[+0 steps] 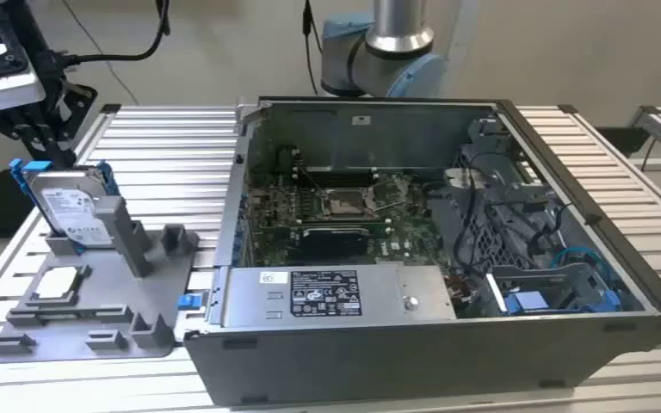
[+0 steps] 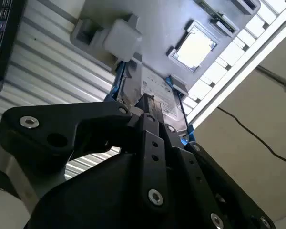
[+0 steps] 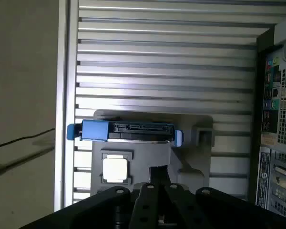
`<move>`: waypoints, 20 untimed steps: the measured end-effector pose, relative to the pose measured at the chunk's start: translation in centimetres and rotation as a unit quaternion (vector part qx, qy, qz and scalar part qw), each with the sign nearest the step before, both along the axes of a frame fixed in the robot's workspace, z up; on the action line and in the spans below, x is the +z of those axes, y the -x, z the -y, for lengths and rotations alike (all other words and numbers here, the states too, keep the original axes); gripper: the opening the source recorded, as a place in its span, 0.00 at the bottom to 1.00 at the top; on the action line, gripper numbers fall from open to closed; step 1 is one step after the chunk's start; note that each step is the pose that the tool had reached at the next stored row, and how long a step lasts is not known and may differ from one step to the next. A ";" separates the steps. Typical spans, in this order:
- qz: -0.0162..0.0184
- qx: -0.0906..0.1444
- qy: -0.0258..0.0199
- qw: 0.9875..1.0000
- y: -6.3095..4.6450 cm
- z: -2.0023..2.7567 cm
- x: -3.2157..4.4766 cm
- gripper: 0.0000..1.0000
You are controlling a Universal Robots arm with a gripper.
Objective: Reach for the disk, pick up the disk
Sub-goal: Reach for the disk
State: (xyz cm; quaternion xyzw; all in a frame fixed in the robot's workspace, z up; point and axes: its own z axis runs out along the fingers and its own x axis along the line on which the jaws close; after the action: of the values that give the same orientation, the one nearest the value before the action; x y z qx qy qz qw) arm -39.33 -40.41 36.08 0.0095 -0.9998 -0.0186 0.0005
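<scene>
Currently the disk [image 1: 72, 211] stands on edge in a slot of the grey holder [image 1: 89, 311], at the exterior view's left. White label faces the camera, blue bracket [image 1: 23, 172] frames both sides. The first wrist view looks down on its top edge [image 3: 133, 130], connector side up, blue ends sticking out past the holder [image 3: 190, 157].

Gripper [image 1: 49, 146] hangs just above the disk's upper edge, apart from it, no contact. Fingers look pressed together and grip nothing: the tips [image 3: 157, 171] converge to one narrow point in both wrist views. In the second wrist view that point [image 2: 146, 101] sits over the disk's label face [image 2: 158, 93].

Small square silver chip [image 1: 58, 284] lies flat in its own tray on the same holder, just beside the disk slot; it is also in both wrist views [image 2: 195, 46] [image 3: 115, 168].

Holder sits on the slatted aluminium table [image 1: 158, 146]. An open PC case [image 1: 423, 366] lies near it toward the exterior view's right, motherboard [image 1: 330, 206] exposed, grey power supply [image 1: 330, 297] along the near wall. Arm base [image 1: 377, 52] is behind the case.
</scene>
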 end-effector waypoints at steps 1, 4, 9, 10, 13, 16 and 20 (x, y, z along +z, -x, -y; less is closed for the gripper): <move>0.000 0.000 0.000 1.000 0.0 0.00 0.00 0.00; 0.000 0.000 0.000 1.000 0.0 0.00 0.00 0.00; 0.000 0.000 0.000 1.000 0.0 0.00 0.00 0.00; 0.000 0.000 0.000 1.000 0.0 0.00 0.00 0.00; 0.000 0.000 0.000 1.000 0.0 -0.06 -0.01 0.00; 0.000 0.000 0.000 1.000 0.1 -0.46 -0.01 0.00; 0.000 0.000 0.000 1.000 1.0 -1.28 -0.02 0.00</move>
State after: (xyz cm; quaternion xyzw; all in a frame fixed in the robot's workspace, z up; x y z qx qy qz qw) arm -40.35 -39.13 36.06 0.0094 -0.9998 -0.0184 0.0004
